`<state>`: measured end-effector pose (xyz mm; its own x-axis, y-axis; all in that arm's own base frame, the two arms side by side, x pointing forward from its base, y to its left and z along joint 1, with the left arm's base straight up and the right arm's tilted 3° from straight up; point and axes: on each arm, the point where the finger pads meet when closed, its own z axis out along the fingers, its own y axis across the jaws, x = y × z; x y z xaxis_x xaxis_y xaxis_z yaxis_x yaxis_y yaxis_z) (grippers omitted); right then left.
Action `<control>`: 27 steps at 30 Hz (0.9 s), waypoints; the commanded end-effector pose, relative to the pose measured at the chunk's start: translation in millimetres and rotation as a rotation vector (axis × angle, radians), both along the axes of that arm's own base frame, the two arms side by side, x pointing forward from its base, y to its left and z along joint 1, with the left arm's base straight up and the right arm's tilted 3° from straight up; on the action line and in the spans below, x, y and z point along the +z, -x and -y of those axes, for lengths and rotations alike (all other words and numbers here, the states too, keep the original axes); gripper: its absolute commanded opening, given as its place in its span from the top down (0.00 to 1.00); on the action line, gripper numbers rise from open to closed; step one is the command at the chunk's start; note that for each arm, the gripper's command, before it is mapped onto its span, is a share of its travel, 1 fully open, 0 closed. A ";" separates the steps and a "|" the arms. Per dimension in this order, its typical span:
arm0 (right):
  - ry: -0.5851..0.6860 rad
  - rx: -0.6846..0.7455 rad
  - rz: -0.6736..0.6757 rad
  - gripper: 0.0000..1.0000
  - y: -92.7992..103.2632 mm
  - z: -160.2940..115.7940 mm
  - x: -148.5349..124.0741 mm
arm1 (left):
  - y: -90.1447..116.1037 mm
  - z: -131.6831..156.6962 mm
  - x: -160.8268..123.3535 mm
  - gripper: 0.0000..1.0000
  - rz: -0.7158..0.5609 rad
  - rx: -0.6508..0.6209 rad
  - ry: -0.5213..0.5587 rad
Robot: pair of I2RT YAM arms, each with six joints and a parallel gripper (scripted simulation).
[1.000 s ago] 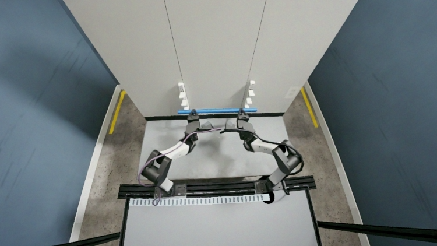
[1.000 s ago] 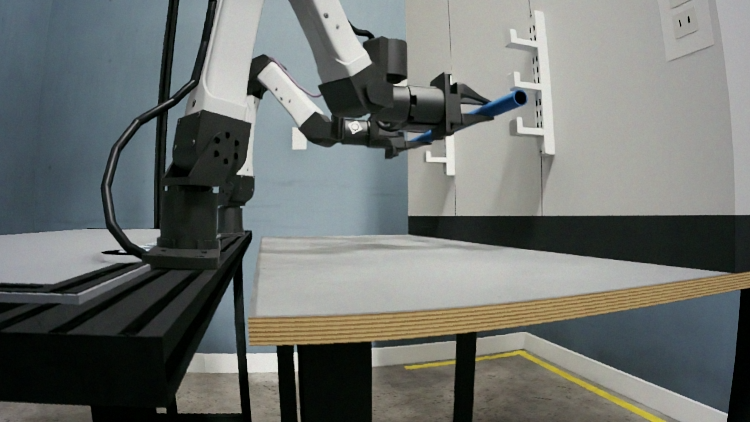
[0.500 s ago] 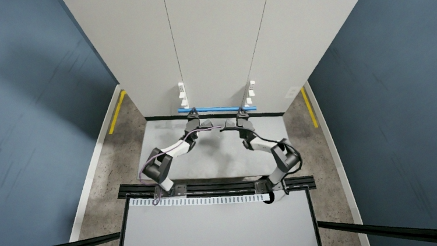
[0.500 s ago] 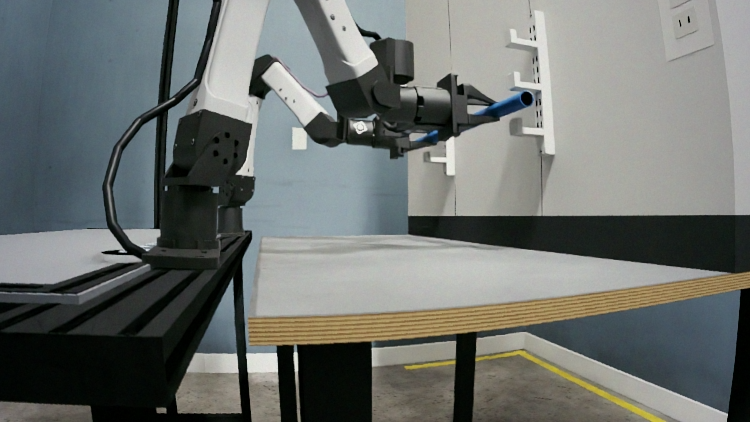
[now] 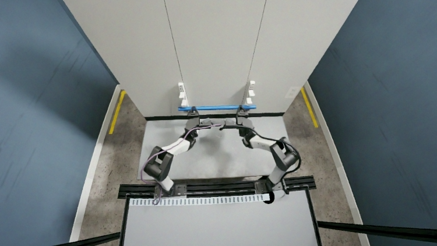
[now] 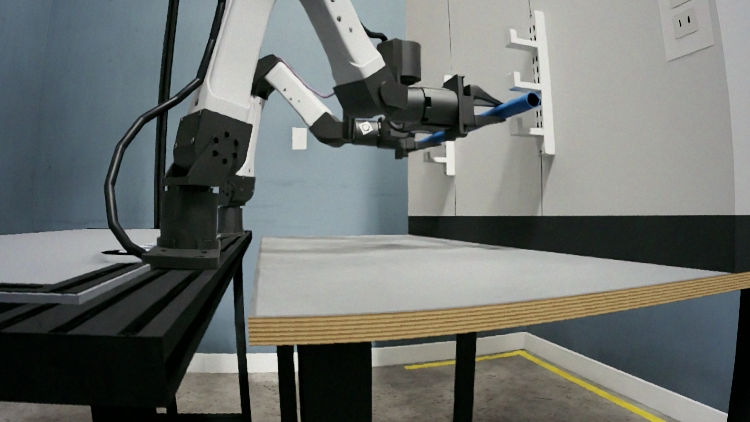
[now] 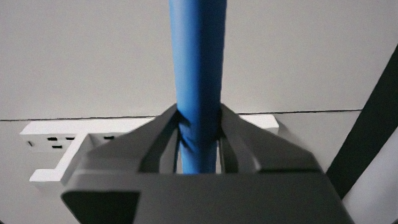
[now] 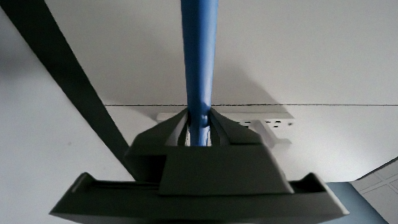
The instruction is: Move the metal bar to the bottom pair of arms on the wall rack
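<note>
Your left gripper [image 5: 193, 108] [image 7: 198, 111] and right gripper [image 5: 240, 107] [image 6: 498, 111] [image 8: 199, 111] both clamp the blue bar [image 5: 217, 107] [image 6: 511, 106] [image 7: 199, 60] [image 8: 199, 55]; the wall rack [image 5: 182, 88] [image 6: 546, 89] [image 7: 110, 125] [image 8: 285, 116] stands beyond the jaws.

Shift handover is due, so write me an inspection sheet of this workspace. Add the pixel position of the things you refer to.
Surface: the table [image 5: 214, 165] [image 6: 419, 272] is pale grey, with a layered wood edge.
Job's things: the bar [image 5: 217, 107] [image 6: 511, 106] [image 7: 198, 60] [image 8: 199, 55] is blue and hollow, held by both tools; the rack [image 6: 546, 104] is white, on the wall.
Clutter: nothing seen.
Grippers: left tool [image 5: 193, 108] [image 7: 199, 117] and right tool [image 5: 241, 107] [image 8: 199, 111] are both shut on the bar.
Cables: a purple one [image 5: 147, 158] runs along the left arm, a black one [image 5: 299, 157] [image 6: 107, 181] along the right.
Surroundings: blue side walls, yellow floor tape [image 5: 117, 112] [image 5: 309, 107] [image 6: 587, 385], an outlet [image 6: 685, 22] on the rack's wall.
</note>
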<state>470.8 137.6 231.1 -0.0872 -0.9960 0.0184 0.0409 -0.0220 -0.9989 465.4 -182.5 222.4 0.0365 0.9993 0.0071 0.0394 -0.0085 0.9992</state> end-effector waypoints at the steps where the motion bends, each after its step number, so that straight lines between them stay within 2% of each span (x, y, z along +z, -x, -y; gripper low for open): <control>1: -0.013 0.004 0.022 1.00 -7.6 -0.8 9.8 | -10.9 -0.8 20.8 1.00 0.048 0.002 0.022; 27: -0.013 0.004 0.022 1.00 -27.3 0.6 10.9 | -30.6 -0.3 21.2 1.00 0.048 0.002 0.022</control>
<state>492.9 135.9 231.7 -0.0882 -0.9959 0.0184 0.0396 -0.0220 -0.9990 487.5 -183.2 222.0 0.0356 0.9993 0.0069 0.0413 -0.0083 0.9991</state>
